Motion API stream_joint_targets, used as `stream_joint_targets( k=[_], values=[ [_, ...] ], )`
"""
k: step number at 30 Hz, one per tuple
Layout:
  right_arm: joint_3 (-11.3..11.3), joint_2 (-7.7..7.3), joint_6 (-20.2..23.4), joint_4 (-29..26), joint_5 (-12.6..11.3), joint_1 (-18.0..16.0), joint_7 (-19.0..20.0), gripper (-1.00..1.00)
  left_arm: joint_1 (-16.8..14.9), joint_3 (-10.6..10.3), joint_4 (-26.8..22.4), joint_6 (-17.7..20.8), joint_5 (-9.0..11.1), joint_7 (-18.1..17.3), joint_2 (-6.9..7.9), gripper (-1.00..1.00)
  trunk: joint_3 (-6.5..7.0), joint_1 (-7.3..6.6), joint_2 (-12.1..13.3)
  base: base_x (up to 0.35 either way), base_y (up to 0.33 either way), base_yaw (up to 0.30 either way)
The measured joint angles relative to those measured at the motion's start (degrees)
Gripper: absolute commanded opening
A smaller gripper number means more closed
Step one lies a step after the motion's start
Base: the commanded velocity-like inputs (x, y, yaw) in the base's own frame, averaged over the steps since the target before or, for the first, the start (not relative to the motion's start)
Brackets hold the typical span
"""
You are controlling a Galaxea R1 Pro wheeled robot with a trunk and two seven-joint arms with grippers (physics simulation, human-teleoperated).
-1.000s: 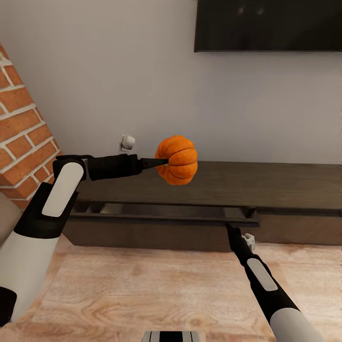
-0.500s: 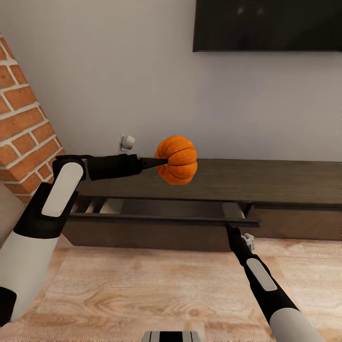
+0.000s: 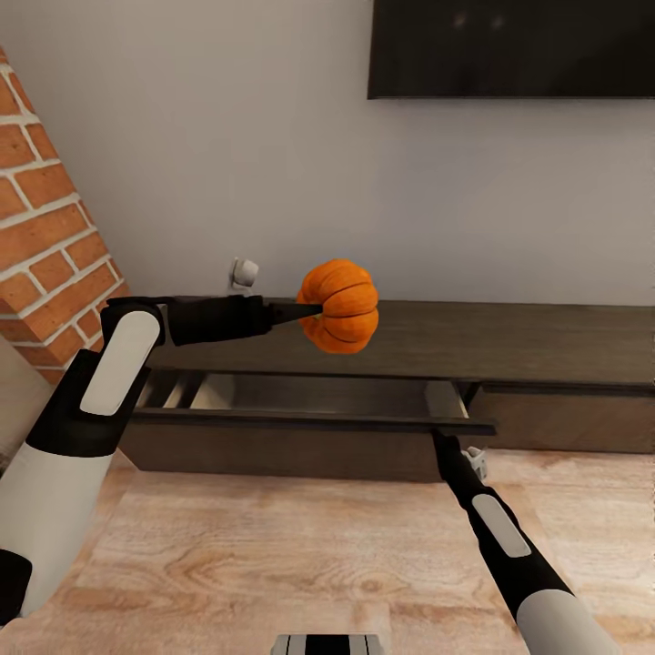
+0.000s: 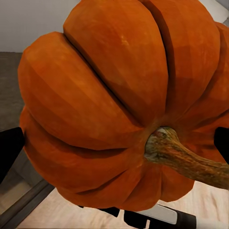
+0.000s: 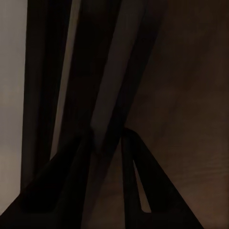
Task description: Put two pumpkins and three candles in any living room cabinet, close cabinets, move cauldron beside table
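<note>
A bright orange ribbed pumpkin hangs in the air above the left part of the cabinet, a long low dark brown unit. My left gripper is shut on the pumpkin, and in the left wrist view the pumpkin with its stem sits between the black fingers. The cabinet's left drawer stands partly pulled out, showing a light beige inside. My right gripper is at the drawer front's right end. In the right wrist view the gripper pinches the thin edge of that front.
A red brick wall rises at the left. A dark TV hangs on the grey wall above the cabinet, and the white piece by my left arm is part of its wrist. Light wooden floor lies between me and the cabinet.
The drawer has slid further out with my right gripper on its front, showing more of its beige inside. The view has shifted slightly. The pumpkin stays held in place.
</note>
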Motion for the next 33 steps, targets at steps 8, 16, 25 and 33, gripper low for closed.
stream_joint_targets(
  k=[8, 16, 25, 33],
  values=[
    [-0.3, 0.69, -0.8, -0.4, -0.2, 0.0, -1.0, -1.0, 0.0, 0.0, 0.0, 0.0, 0.2, 0.0, 0.0, -1.0, 0.0, -0.02, 0.0, -0.067, 0.0, 0.0],
    [0.1, 0.73, -0.7, -1.6, -0.2, 0.0, -3.6, -1.0, 0.0, 0.0, 0.0, 0.0, 0.2, 0.1, -0.01, -1.0, 0.01, -0.03, 0.0, -0.089, 0.0, 0.0],
    [0.1, 0.75, -0.8, -1.6, -0.1, 0.0, -3.8, -1.0, 0.0, 0.0, 0.0, 0.0, 0.0, 0.8, -0.01, -1.0, 0.01, -0.03, 0.0, -0.029, 0.0, 0.0],
    [0.3, 0.76, -0.8, -1.7, 0.0, 0.0, -3.8, -1.0, 0.0, 0.0, 0.0, 0.1, 0.4, 1.0, -0.01, -1.0, 0.01, -0.02, 0.0, -0.079, 0.0, 0.0]
  ],
)
